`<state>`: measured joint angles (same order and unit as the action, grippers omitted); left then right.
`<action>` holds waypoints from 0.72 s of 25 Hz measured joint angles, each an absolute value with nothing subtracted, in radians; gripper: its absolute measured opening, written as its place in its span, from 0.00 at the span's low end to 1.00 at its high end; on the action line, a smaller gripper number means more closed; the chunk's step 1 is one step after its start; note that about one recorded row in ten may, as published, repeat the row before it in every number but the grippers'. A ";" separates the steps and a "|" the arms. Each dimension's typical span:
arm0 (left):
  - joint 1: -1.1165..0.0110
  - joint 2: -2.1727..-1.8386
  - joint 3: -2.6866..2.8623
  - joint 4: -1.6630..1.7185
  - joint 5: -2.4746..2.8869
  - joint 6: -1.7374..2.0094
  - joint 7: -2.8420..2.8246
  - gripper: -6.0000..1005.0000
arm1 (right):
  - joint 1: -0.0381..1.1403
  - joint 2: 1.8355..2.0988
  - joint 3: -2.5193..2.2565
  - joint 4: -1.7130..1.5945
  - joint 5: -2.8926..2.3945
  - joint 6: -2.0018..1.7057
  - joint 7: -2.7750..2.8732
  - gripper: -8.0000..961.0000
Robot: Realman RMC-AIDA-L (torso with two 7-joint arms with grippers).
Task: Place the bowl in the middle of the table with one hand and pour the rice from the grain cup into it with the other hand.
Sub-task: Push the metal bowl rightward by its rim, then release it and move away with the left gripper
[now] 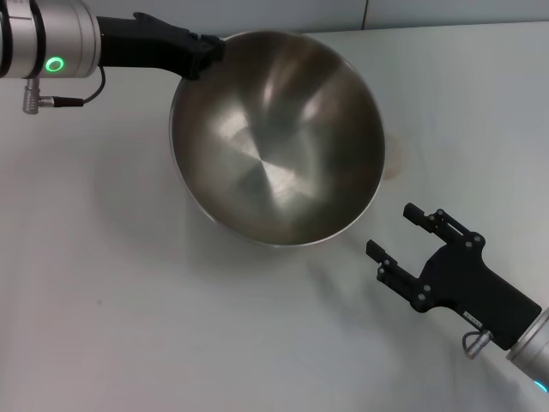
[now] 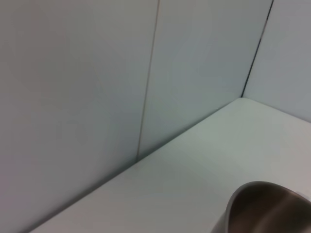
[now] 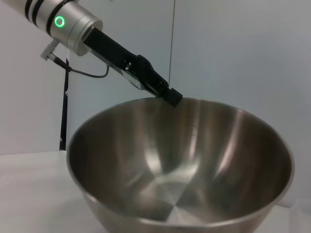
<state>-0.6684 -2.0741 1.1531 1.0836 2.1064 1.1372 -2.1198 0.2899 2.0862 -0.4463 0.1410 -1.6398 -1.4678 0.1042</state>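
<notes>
The large steel bowl is empty and fills the middle back of the table in the head view. It looks tilted toward me. My left gripper is shut on the bowl's far left rim. The right wrist view shows the same grip on the bowl. Part of the bowl's rim shows in the left wrist view. My right gripper is open and empty, just off the bowl's near right side. A faint pale shape peeks out behind the bowl's right rim. I cannot tell whether it is the grain cup, and no rice shows.
Grey wall panels close the table's back edge. A cable hangs from the left wrist. Bare white tabletop lies to the front and left of the bowl.
</notes>
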 joint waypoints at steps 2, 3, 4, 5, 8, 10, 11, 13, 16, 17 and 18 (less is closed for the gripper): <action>-0.669 -2.075 1.163 1.081 2.103 1.134 -2.119 0.05 | 0.290 2.086 -0.447 0.141 -1.640 -1.468 0.104 0.72; -0.669 -2.076 1.165 1.081 2.100 1.132 -2.119 0.05 | 0.290 2.086 -0.448 0.141 -1.640 -1.468 0.104 0.72; -0.669 -2.076 1.167 1.080 2.097 1.132 -2.118 0.06 | 0.290 2.086 -0.450 0.141 -1.640 -1.468 0.104 0.72; -0.669 -2.076 1.168 1.079 2.095 1.131 -2.118 0.06 | 0.290 2.086 -0.450 0.141 -1.640 -1.468 0.104 0.72; -0.669 -2.077 1.171 1.072 2.090 1.123 -2.118 0.06 | 0.291 2.086 -0.453 0.141 -1.640 -1.468 0.103 0.72; -0.669 -2.077 1.179 1.060 2.084 1.110 -2.116 0.06 | 0.292 2.086 -0.454 0.141 -1.640 -1.468 0.103 0.72; -0.669 -2.077 1.186 1.053 2.080 1.102 -2.112 0.06 | 0.292 2.086 -0.455 0.141 -1.640 -1.468 0.103 0.72; -0.669 -2.077 1.191 1.044 2.074 1.092 -2.107 0.06 | 0.292 2.086 -0.455 0.141 -1.640 -1.468 0.103 0.72; -0.669 -2.077 1.193 1.028 2.070 1.082 -2.102 0.07 | 0.293 2.086 -0.456 0.141 -1.640 -1.468 0.102 0.72; -0.670 -2.077 1.193 1.010 2.069 1.072 -2.092 0.07 | 0.293 2.086 -0.456 0.141 -1.640 -1.468 0.102 0.72; -0.670 -2.077 1.194 1.000 2.068 1.066 -2.084 0.07 | 0.293 2.086 -0.456 0.141 -1.640 -1.468 0.102 0.72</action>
